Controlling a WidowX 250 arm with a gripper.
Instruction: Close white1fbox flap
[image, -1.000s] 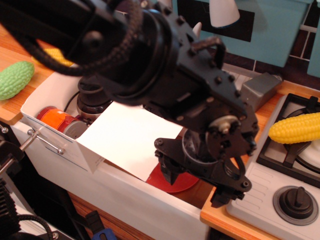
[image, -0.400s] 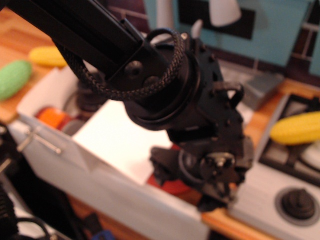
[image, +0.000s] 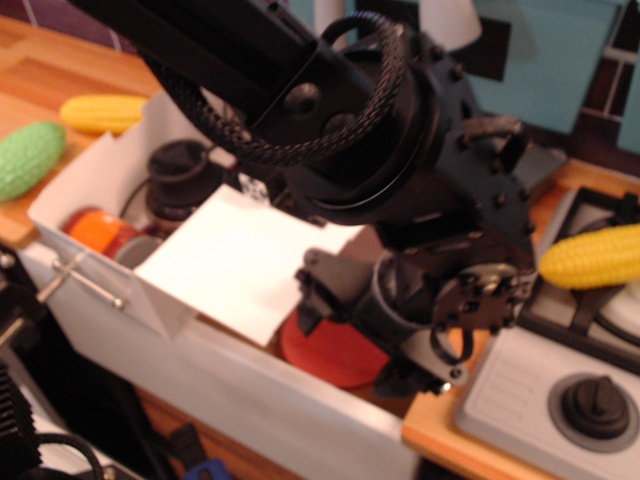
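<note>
1. I see the worktop (image: 60, 75) carrying a white sink basin (image: 250, 385) that fills the lower left, with my arm (image: 330, 110) crossing above it and blocking most of the middle of the view.
2. The white1fbox (image: 100, 165) sits down inside the basin toward the left; I see its white walls and its open inside, with a black item and an orange-red can in it.
3. The flap (image: 235, 260) shows its plain white face up, lying roughly flat across the basin and sloping slightly toward the near rim, its right edge beside a red plate (image: 335, 350).
4. My end effector (image: 375, 315) hangs low just right of the flap, over the plate. The jaws are wide open; the picture is blurred there, and I see nothing gripped.
5. To do this step well, I judge I should approach the flap's free right edge from below or from the side, push it in an arc about its hinge line, and keep pressure light so the thin card does not buckle.
6. I would watch the small side tab (image: 160, 305) so it does not snag.
</note>
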